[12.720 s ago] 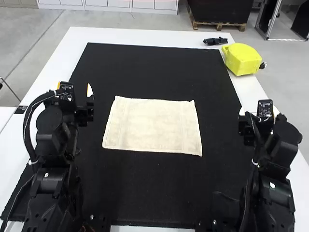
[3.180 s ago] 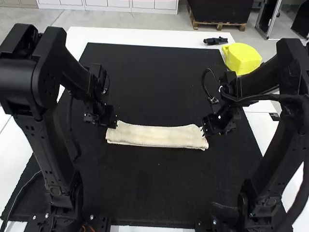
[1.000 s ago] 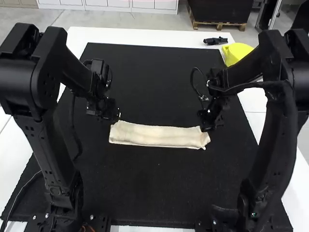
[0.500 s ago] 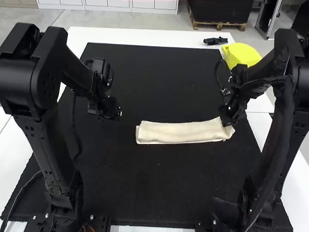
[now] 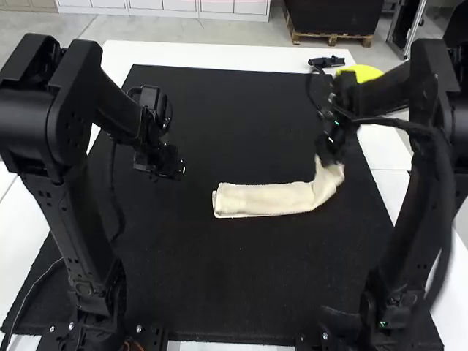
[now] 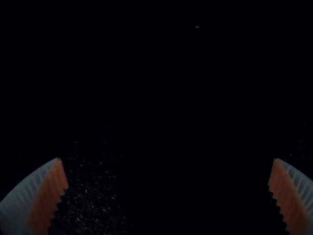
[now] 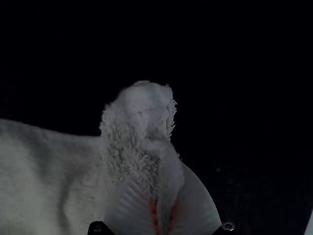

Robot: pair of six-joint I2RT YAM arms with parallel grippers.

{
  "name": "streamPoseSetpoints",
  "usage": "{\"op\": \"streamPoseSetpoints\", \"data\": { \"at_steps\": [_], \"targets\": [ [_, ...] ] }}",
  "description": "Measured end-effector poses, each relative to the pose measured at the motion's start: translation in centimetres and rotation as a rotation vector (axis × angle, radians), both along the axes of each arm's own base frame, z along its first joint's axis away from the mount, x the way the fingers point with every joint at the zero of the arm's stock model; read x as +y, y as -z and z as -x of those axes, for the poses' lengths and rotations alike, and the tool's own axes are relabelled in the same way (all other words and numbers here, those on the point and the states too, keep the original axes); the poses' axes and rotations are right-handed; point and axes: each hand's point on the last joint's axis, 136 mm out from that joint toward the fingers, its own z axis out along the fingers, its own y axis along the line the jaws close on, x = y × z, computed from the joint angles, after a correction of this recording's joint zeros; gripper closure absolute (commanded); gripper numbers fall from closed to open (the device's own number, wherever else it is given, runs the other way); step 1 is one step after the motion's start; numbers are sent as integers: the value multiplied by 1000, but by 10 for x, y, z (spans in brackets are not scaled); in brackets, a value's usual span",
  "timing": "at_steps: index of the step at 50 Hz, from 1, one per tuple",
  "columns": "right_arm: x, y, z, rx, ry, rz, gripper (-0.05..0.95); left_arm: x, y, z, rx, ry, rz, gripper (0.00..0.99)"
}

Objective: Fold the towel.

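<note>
Gripping right end of folded cream towel (image 5: 267,199): right gripper (image 5: 330,155), right of centre, fingers closed. Left gripper (image 5: 179,170), left of centre, fingers wide apart.

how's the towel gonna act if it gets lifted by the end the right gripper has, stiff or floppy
Probably floppy: the towel already bends near the end pinched by the right gripper. Its folded layers may sag or open, since the opposite end is unheld. It seems unlikely to slip easily, given its fuzzy surface.
</note>
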Motion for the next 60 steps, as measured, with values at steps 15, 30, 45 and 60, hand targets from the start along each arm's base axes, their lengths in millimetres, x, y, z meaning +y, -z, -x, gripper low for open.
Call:
{"op": "streamPoseSetpoints", "data": {
  "at_steps": [15, 30, 45, 60],
  "targets": [
    [92, -42, 4, -87, -119, -95, 918, 0, 1, 1, 5, -3, 2, 33],
    [144, -33, 38, -9, -201, -133, 920, 0, 1, 1, 6, -3, 2, 33],
    [167, -28, 59, 43, -230, -163, 920, 0, 1, 1, 5, -5, 3, 33],
    [225, -28, 95, 71, -359, -222, 920, 0, 0, 0, -1, -5, 4, 33]
  ]
}}
